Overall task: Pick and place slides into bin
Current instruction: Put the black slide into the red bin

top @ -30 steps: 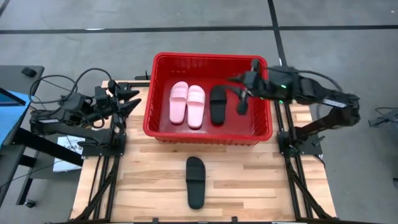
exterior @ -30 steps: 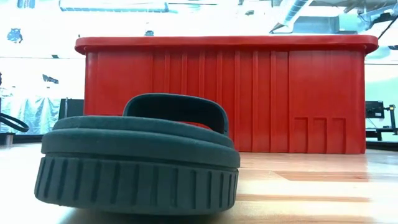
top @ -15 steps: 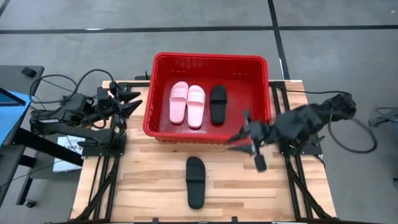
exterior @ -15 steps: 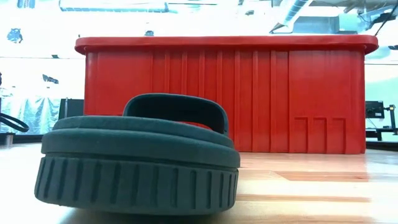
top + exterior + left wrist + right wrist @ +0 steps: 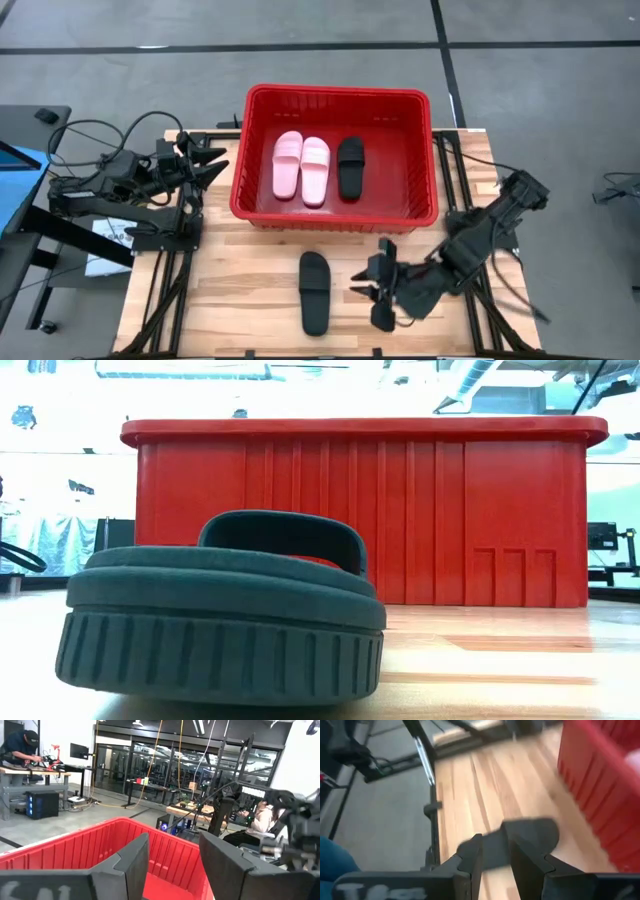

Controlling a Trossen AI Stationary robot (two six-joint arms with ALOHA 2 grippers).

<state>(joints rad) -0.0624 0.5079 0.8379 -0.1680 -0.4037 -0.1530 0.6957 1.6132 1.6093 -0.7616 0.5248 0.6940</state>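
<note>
The red bin (image 5: 420, 205) stands at the table's far middle. Two pale pink slides (image 5: 301, 167) and one black slide (image 5: 350, 166) lie flat on its floor. A second black slide (image 5: 315, 292) lies sole-down on the wood near the front edge; it fills the low view (image 5: 220, 620) in front of the bin (image 5: 400, 510). My right gripper (image 5: 368, 290) hovers just right of that slide, slanting down. Its fingers stand slightly apart (image 5: 495, 845) with nothing between them, and the slide (image 5: 532, 837) shows beyond them. My left gripper (image 5: 215, 165) waits open (image 5: 172, 850) beside the bin's left wall (image 5: 75, 850).
Bare wood lies around the black slide on the near half of the table. Black frame rails run along both side edges of the table (image 5: 480, 290). In the room beyond, one person works at a bench (image 5: 20, 750) and another sits farther off (image 5: 260, 817).
My right gripper has swung from above the bin's right part toward the table's near edge and come down, turning as it went. It now hangs just right of the black slide on the wood. The slides and the bin have not moved.
</note>
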